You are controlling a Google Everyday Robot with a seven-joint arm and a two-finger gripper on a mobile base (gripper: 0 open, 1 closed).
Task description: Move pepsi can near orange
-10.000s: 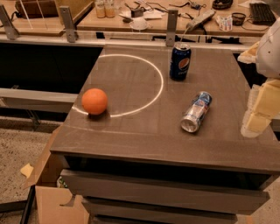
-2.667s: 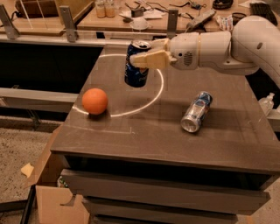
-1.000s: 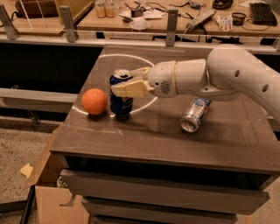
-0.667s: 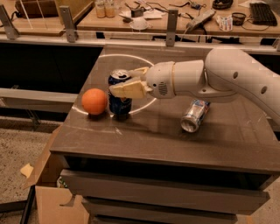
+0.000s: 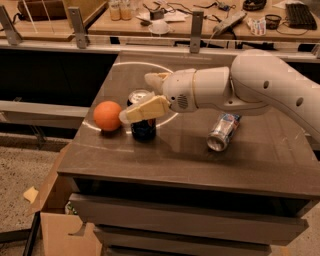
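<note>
The pepsi can point(image 5: 144, 128), dark blue with a silver top, stands upright on the dark table point(image 5: 200, 165), just right of the orange point(image 5: 107, 116) with a small gap between them. My gripper point(image 5: 136, 97) reaches in from the right and straddles the can. One beige finger point(image 5: 145, 110) lies across the can's front. The other finger point(image 5: 156, 78) stands behind the can, apart from its rim. The fingers look spread, and the can rests on the table.
A mostly silver can point(image 5: 222, 131) lies on its side right of the middle of the table. A white curved line point(image 5: 172, 75) is drawn on the tabletop. A cardboard box point(image 5: 55, 220) sits on the floor lower left. A cluttered bench point(image 5: 150, 15) runs along the back.
The can came from the far side of the table to beside the orange. Since 0.7 s ago the rear finger has moved away from the can. The can has shifted a little.
</note>
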